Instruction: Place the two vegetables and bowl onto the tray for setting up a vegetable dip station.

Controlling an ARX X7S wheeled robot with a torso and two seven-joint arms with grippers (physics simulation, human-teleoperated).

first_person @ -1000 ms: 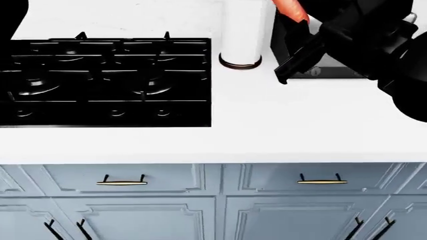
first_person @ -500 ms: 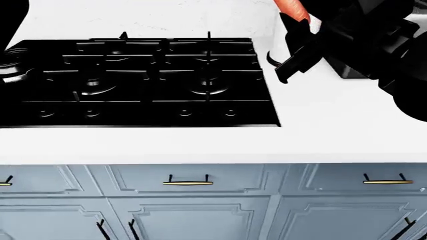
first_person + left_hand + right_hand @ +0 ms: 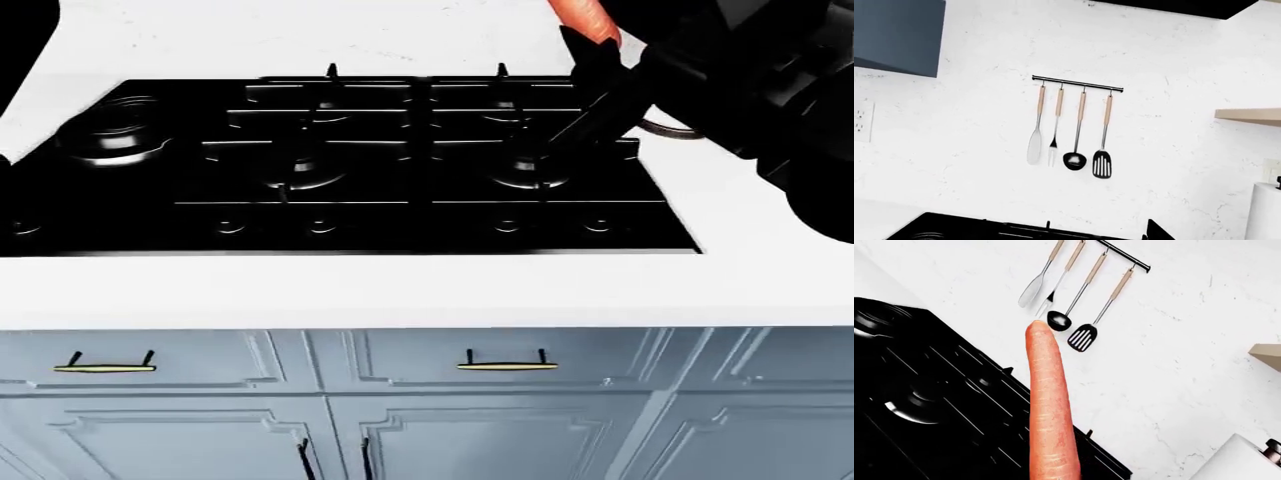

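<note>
Your right gripper (image 3: 597, 75) hangs over the back right of the black stovetop (image 3: 334, 170), fingers pinching the carrot (image 3: 1049, 405); in the head view only the carrot's orange end shows at the top edge, above the dark fingers. From the right wrist, the carrot runs long and straight out over the burners toward the white wall. A utensil rail (image 3: 1077, 84) with four hanging tools sits on that wall. Your left gripper's fingertips show at the bottom edge of the left wrist view. Pale blue cabinets (image 3: 400, 400) run below the white counter (image 3: 400, 290).
</note>
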